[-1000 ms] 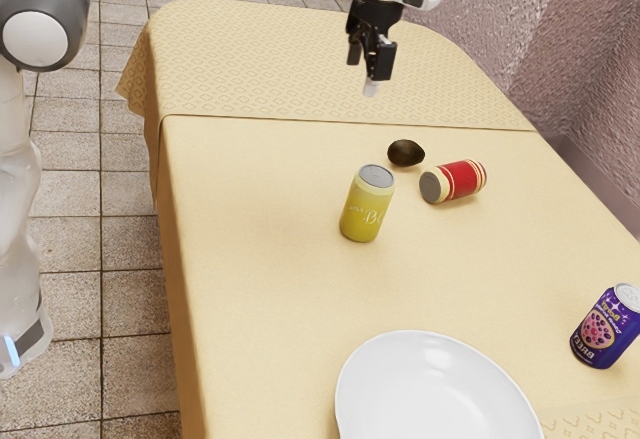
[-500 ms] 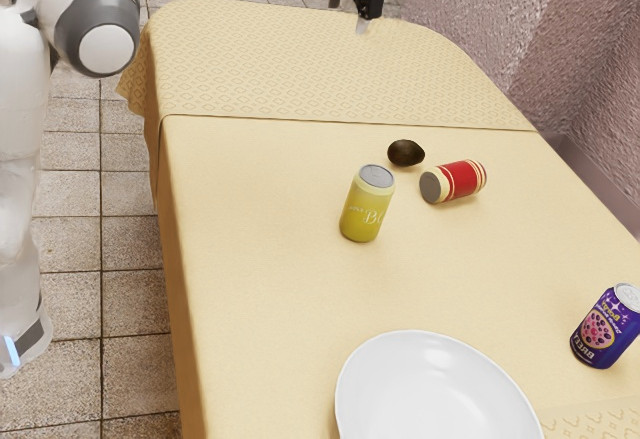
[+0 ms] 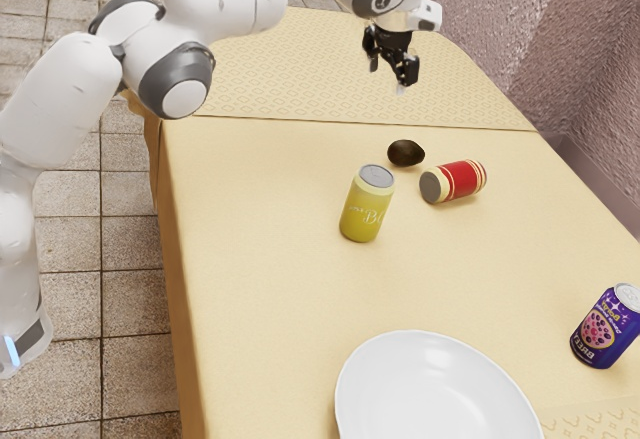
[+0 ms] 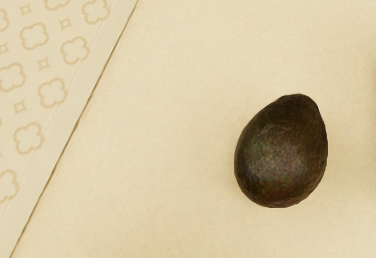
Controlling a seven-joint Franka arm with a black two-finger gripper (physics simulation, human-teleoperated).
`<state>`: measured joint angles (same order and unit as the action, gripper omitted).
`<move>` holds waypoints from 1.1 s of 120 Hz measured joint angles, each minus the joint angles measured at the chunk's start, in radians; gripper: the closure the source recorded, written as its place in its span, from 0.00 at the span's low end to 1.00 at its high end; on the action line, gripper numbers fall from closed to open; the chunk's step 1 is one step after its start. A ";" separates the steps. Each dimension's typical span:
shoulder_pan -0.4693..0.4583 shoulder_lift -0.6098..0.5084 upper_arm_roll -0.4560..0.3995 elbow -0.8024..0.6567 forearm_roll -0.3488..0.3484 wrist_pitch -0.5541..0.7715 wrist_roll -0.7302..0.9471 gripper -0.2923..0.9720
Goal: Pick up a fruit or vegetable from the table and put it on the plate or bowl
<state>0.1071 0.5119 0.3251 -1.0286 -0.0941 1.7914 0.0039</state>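
Exterior view: the arm arches in from the exterior view's left, elbow high, with its end effector (image 3: 392,67) pointing down above the avocado (image 3: 405,152), fingers apart and empty. Half a second ago it sat higher, at the top edge. The avocado lies on the tabletop (image 3: 260,279) beside a tipped red can (image 3: 452,181). The script on the yellow can (image 3: 367,204) is unreadable.

**Matt cloth, gleaming cans**

We see the avocado (image 4: 281,151) with dark, rough, pebbled skin and only a dull sheen. The table cover (image 3: 260,259) looks like matt cloth, part plain and part patterned. The yellow can (image 3: 367,205), red can (image 3: 452,180) and purple can (image 3: 605,326) look like glossy metal. The white plate (image 3: 400,399) is smooth and shiny.
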 joint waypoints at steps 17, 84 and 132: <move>0.054 0.151 -0.071 0.097 -0.051 0.110 -0.012 0.23; 0.082 0.400 -0.122 0.279 -0.078 0.232 -0.032 0.23; 0.089 0.443 -0.130 0.272 -0.079 0.243 -0.035 0.23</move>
<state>0.1960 0.9553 0.1950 -0.7568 -0.1732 2.0341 -0.0307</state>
